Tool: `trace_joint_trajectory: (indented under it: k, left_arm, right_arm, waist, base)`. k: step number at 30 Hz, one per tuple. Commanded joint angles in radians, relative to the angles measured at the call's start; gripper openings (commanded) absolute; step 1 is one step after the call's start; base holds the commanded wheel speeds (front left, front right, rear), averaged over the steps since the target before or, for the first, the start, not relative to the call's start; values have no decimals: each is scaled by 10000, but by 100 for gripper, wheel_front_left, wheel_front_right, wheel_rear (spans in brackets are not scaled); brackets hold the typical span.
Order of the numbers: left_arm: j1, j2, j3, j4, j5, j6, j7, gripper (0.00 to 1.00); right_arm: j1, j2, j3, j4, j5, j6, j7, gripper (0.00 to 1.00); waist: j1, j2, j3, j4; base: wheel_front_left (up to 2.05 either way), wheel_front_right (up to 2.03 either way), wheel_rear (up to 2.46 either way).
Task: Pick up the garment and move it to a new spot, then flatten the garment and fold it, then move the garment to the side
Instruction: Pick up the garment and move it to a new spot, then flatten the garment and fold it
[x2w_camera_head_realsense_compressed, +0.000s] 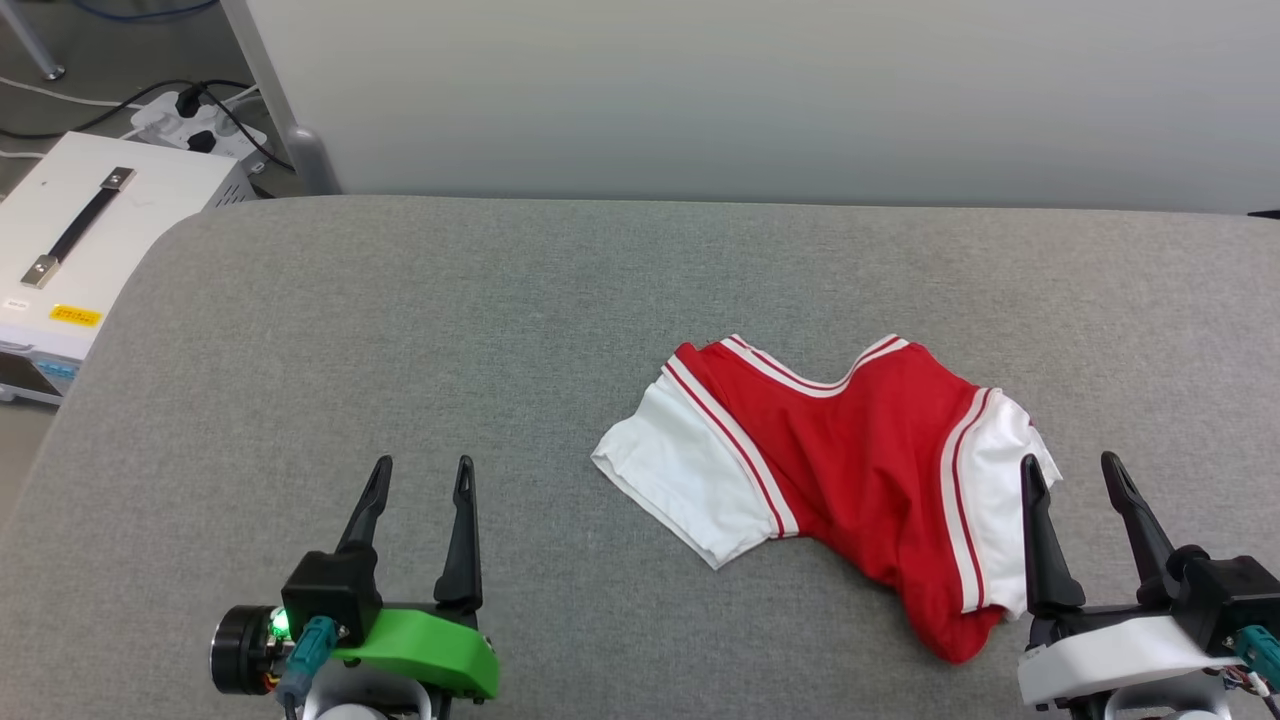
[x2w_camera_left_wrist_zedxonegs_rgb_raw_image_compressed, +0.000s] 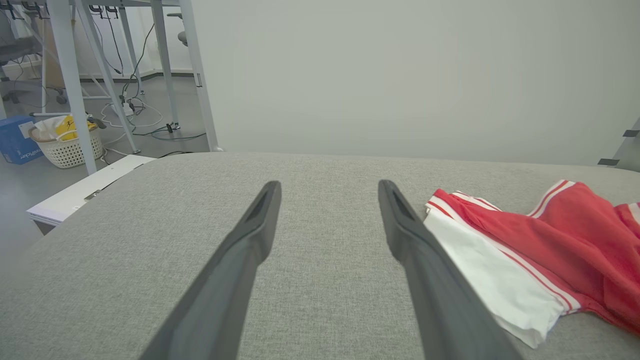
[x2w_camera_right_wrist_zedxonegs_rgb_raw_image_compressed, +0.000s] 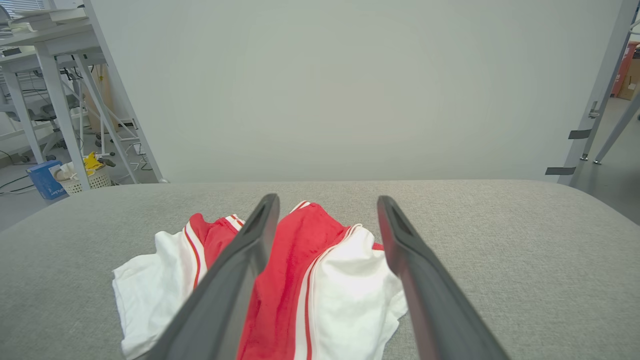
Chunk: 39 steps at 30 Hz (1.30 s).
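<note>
Garment position: the garment (x2w_camera_head_realsense_compressed: 850, 450) lies bunched on the grey padded table (x2w_camera_head_realsense_compressed: 400, 320), right of centre; no lettering shows.
Long axis: roughly crosswise, white sleeve to white sleeve, with the red body gathered toward the near right.
Right gripper (x2w_camera_head_realsense_compressed: 1069, 460): jaws wide, empty. The fingers point over the right sleeve; they do not touch the cloth.
Left gripper (x2w_camera_head_realsense_compressed: 424, 465): jaws wide, empty. It is clear of the left sleeve, which lies to its right.
Nearer arm: the right, by judgement; the first pickup favours it.
Containers: a white basket (x2w_camera_left_wrist_zedxonegs_rgb_raw_image_compressed: 67, 150) on the floor holds white and yellow items, possibly bags. A blue box (x2w_camera_left_wrist_zedxonegs_rgb_raw_image_compressed: 15, 142) stands beside it, contents unseen.
</note>
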<state>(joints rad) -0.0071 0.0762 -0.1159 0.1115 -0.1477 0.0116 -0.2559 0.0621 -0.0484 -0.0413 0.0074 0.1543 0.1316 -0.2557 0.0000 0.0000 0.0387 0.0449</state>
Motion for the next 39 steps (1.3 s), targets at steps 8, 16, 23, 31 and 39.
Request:
trace_joint_trajectory:
  k: [8,16,23,31,39]
  left_arm:
    - [319,-197,325,-177,258,-264,-59,100]
    - [377,-243,459,-180,360,-377,-59,100]
    - [396,-255,502,-113,412,-422,-59,100]
    - [283,-258,449,-104,341,-365,-59,100]
    - [14,-259,394,-149,285,-330,-59,100]
  right_arm:
    - [242,-18,34,79,146,-9,-61,100]
    - [256,-18,74,132,189,-9,-61,100]
    - [201,-18,5,123,196,-9,-61,100]
    - [-869,-54,-675,-242,-46,-9,-61,100]
    - [-2807,-1955,-463,356,705,-9,-61,100]
  waist:
    - [0,0,-78,72]
    - [0,0,-130,68]
    - [0,0,-172,43]
    - [0,0,2,-30]
    - [0,0,432,-84]
  base:
    - [0,0,0]
    - [0,0,0]
    - [0,0,0]
    - [0,0,0]
    - [0,0,0]
